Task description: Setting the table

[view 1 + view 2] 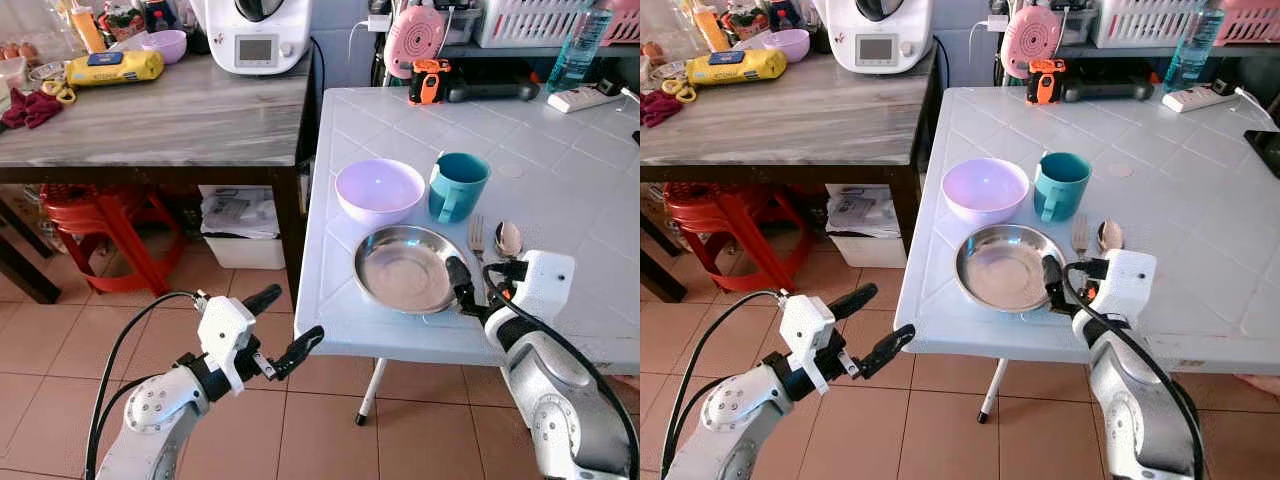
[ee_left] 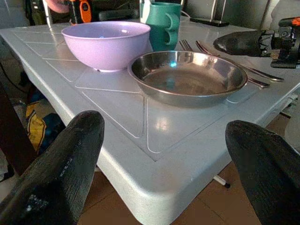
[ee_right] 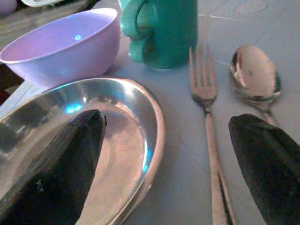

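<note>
A steel plate (image 1: 405,268) lies near the front edge of the white table (image 1: 560,180). Behind it stand a lilac bowl (image 1: 379,190) and a teal mug (image 1: 458,185). Just right of the plate, a fork (image 1: 477,238) and a spoon (image 1: 508,238) lie side by side. My right gripper (image 1: 483,285) is open at the table's front edge. It straddles the fork's handle (image 3: 212,140), with one finger over the plate's right rim (image 3: 150,136) and the other by the spoon (image 3: 255,75). My left gripper (image 1: 297,313) is open and empty, low off the table's front left corner (image 2: 154,187).
A wooden counter (image 1: 150,120) at the left carries a white kitchen machine (image 1: 255,35) and a yellow box (image 1: 112,67). Under it are a red stool (image 1: 105,225) and a white bin (image 1: 240,230). An orange tool (image 1: 430,80), a power strip (image 1: 585,97) and a bottle (image 1: 578,45) sit at the table's back.
</note>
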{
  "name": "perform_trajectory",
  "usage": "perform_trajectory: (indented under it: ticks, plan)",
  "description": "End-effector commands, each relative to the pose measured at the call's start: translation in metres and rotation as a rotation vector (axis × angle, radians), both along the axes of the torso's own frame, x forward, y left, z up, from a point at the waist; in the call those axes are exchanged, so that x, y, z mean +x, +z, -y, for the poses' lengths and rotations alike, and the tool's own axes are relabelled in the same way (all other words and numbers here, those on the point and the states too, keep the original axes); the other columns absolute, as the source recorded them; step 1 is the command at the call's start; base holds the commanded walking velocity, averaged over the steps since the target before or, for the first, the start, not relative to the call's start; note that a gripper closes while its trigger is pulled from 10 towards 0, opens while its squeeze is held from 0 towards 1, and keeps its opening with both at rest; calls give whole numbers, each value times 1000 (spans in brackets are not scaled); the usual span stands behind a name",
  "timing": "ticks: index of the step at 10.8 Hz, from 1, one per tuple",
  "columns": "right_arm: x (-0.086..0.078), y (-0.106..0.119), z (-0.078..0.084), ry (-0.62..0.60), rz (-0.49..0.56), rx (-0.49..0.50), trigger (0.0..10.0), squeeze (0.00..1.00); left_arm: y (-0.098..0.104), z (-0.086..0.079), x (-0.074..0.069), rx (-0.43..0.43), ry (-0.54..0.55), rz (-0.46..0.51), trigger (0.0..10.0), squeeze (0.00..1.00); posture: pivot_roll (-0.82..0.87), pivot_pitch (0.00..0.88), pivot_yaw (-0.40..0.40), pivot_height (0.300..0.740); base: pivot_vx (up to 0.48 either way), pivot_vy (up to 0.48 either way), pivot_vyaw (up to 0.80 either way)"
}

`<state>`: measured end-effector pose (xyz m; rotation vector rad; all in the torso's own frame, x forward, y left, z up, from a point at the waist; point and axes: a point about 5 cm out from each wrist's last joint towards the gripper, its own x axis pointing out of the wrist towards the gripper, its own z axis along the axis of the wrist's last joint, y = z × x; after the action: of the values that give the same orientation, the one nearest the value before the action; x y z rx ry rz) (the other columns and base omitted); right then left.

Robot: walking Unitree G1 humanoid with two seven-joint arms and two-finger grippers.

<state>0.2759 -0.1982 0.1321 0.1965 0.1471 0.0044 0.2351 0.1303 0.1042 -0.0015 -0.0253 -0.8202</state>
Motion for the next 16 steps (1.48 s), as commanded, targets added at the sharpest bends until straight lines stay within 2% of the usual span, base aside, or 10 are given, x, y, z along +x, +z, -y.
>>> perform_trajectory:
  ticks: [1,5,6,7,8,16]
  plan:
    - [4,0,-5,30,-7,20,10000,0,0,0,-2,23,-8,8,10000,0,-85,104,61,740,0,0,0]
    - [7,-7,-17,89,-71,102,10000,0,1,-1,-4,26,-6,10,10000,0,-73,105,60,740,0,0,0]
    - [7,-13,-18,77,-117,117,6627,0,1,-1,-5,27,-7,10,10000,0,-72,107,62,740,0,0,0]
    - [6,-16,-16,72,-134,100,2157,0,1,-1,-5,28,-7,10,10000,0,-72,107,63,740,0,0,0]
    - [4,-20,-14,56,-157,109,0,0,2,-2,-5,30,-10,10,10000,0,-73,110,64,740,0,0,0]
    - [3,-25,-4,4,-197,112,0,0,2,1,-4,21,-63,13,10000,0,-81,103,67,740,0,0,0]
